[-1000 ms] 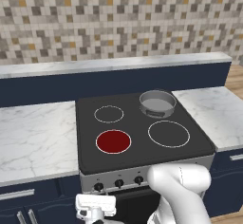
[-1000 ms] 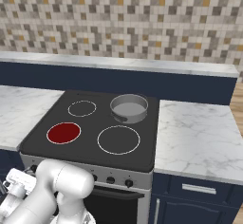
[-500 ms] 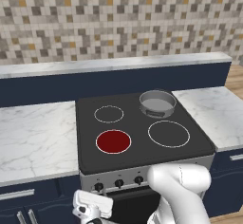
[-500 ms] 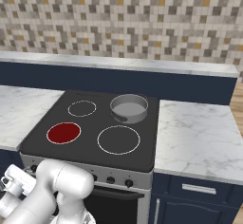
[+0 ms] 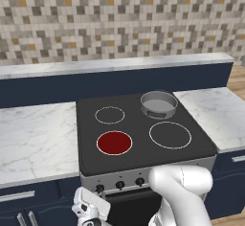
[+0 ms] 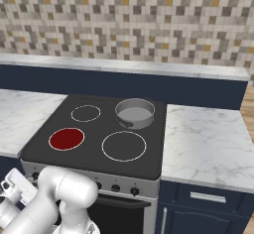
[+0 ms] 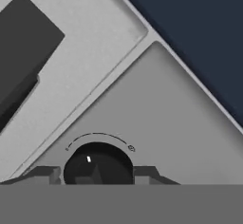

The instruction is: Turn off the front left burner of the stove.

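The stove point(image 5: 91, 158) has a black glass top and a silver front panel with small black knobs. Its front left burner point(image 5: 114, 142) point(image 6: 66, 139) glows solid red. My gripper point(image 7: 97, 174) is low in front of the panel's left end, where the white hand point(image 5: 91, 207) point(image 6: 15, 188) shows. In the hand view a black knob point(image 7: 97, 161) sits between my two fingertips point(image 7: 47, 174), which stand open close on either side of it. I cannot tell whether they touch it.
A grey pan point(image 5: 158, 104) point(image 6: 134, 112) stands on the back right burner. The largest ring point(image 5: 170, 135) at front right and the small ring point(image 5: 109, 115) at back left are black. Marble counters point(image 5: 33, 139) point(image 6: 208, 139) flank the stove, with dark blue drawers below.
The hand has turned and crept slightly higher and left along the stove's front panel. The burner still glows red and the pan has not moved.
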